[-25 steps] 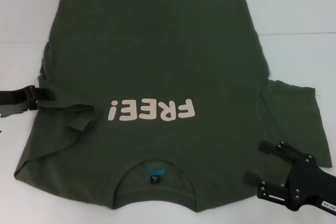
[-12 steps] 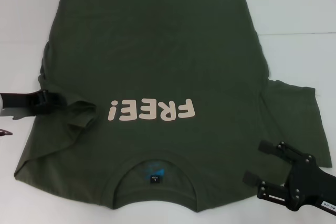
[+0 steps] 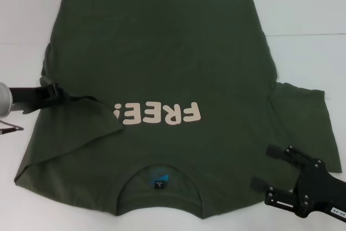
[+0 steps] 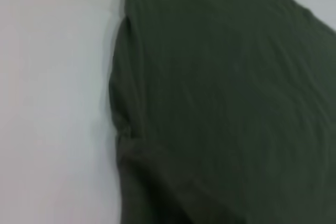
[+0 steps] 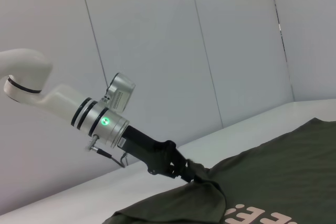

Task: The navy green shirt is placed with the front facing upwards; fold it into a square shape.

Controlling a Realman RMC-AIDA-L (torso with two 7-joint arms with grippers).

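Head view, nearest edge: the right gripper (image 3: 260,170) hangs low at the robot's right, just off the shirt's shoulder, its two black fingers spread wide and holding nothing; one fingertip lies over the cloth near the collar side, the other by the right sleeve.
Shirt: the navy green shirt (image 3: 162,52) lies flat and face up on the white table (image 3: 308,9), collar towards the robot, hem at the far end.
Collar: the ribbed neck (image 3: 161,179) sits close to the near edge, with a small dark label (image 3: 160,184) inside it.
Lettering: pale "FREE!" (image 3: 159,113) runs across the chest, reading upside down from the robot's side; its last mark is partly covered by folded cloth.
Right sleeve: the right sleeve (image 3: 303,117) is spread out flat on the table.
Left sleeve: the left sleeve (image 3: 89,114) is lifted and drawn inward over the chest, making a loose triangular fold.
Left gripper: the left gripper (image 3: 60,94) reaches in from the robot's left at mid-height of the shirt, its fingers closing on the sleeve's edge; the right wrist view shows it (image 5: 185,172) at a raised bunch of cloth.
Left wrist view: only the shirt's side edge (image 4: 118,124) against the table (image 4: 52,103), blurred.
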